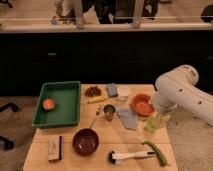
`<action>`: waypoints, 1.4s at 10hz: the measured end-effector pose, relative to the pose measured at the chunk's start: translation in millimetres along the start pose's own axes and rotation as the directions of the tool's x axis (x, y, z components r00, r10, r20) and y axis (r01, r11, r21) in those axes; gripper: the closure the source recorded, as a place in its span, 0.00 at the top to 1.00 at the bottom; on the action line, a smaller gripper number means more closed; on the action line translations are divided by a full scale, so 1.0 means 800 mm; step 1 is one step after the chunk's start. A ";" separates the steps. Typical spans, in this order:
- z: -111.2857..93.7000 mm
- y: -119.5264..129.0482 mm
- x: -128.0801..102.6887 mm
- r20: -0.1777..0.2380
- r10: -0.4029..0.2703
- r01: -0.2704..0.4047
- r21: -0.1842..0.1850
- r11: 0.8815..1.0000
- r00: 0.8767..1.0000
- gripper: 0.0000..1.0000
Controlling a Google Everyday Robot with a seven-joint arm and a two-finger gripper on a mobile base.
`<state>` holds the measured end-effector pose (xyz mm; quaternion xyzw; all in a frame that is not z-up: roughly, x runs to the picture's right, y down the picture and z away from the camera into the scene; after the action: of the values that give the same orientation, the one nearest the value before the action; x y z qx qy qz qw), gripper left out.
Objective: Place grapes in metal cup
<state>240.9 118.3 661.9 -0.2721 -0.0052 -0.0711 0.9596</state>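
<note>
Currently: grapes (93, 91), probably a soft, light, bruisable cluster, at counter (105, 131) rear, just behind cup (108, 113), best pinched gently across the middle; pincer (159, 109) far right, wide open, empty.

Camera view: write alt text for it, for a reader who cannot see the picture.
A white robot arm bends over the right edge of a wooden table, its gripper open, while the grapes lie untouched at the back, apart from the metal cup at the centre. A green tray stands left, a dark red bowl in front.
</note>
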 end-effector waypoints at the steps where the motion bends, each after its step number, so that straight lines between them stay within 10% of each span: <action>1: 0.000 0.000 0.000 0.000 0.000 0.000 0.000 1.000 1.000 0.80; 14: 0.000 -0.007 -0.020 -0.025 -0.043 0.043 -0.003 0.999 0.999 0.80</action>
<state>224.1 115.4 664.2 -0.2723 0.0013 -0.0951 0.9575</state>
